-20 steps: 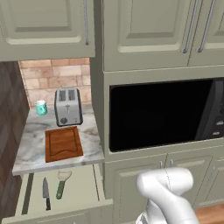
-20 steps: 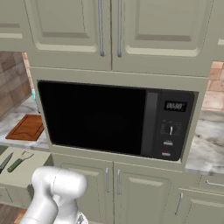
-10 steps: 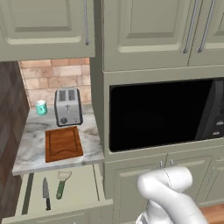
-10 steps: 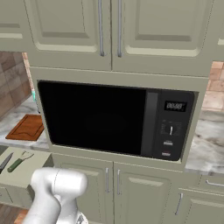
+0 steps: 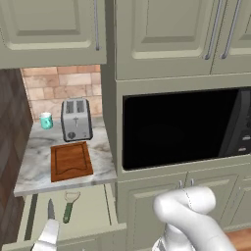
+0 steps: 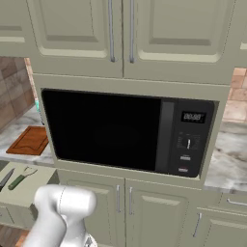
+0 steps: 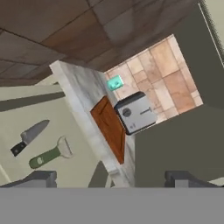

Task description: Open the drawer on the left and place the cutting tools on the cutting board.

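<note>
Left base view: you see the drawer [image 5: 93,211] pulled out, knife [image 5: 50,209] and peeler [image 5: 69,206] inside; cutting board [image 5: 71,161] on the surface [image 5: 34,166] before the toaster [image 5: 75,119].
Right base view: board at left.
Hand view: your hand [image 7: 111,178] is spread wide, empty.

place: kitchen | evidence: built-in microwave [image 5: 181,127], toaster [image 5: 75,119], cabinets [image 6: 120,34], marble counter [image 5: 34,157]
</note>
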You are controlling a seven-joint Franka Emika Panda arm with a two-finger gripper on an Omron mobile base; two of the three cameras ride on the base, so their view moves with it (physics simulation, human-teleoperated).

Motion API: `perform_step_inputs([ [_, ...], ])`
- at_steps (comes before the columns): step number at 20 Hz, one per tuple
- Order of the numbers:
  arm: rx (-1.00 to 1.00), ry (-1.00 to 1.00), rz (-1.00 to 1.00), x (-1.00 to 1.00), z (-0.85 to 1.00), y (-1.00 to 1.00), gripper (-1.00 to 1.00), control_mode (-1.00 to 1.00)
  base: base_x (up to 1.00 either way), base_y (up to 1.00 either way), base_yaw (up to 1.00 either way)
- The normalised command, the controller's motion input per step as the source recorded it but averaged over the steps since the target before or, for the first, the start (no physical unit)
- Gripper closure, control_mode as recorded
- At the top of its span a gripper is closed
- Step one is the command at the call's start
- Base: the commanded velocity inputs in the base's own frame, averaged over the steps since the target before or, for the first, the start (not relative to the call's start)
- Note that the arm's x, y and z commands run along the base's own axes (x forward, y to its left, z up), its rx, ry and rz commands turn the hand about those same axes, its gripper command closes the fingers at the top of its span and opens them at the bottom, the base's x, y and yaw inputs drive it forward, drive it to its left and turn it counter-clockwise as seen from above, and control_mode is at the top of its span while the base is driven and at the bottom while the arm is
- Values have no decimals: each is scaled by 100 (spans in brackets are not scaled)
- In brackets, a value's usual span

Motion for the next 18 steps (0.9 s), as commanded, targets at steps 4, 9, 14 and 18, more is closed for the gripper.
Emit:
perform_step_inputs([
  [4,6,10,-14,77,22,0,-100,-100,0,0,0],
  [9,5,15,-14,63,2,0,-100,-100,0,0,0],
  [14,10,20,-6,29,-16,11,-100,-100,0,0,0],
  [18,14,23,-3,15,-30,26,-100,-100,0,0,0],
])
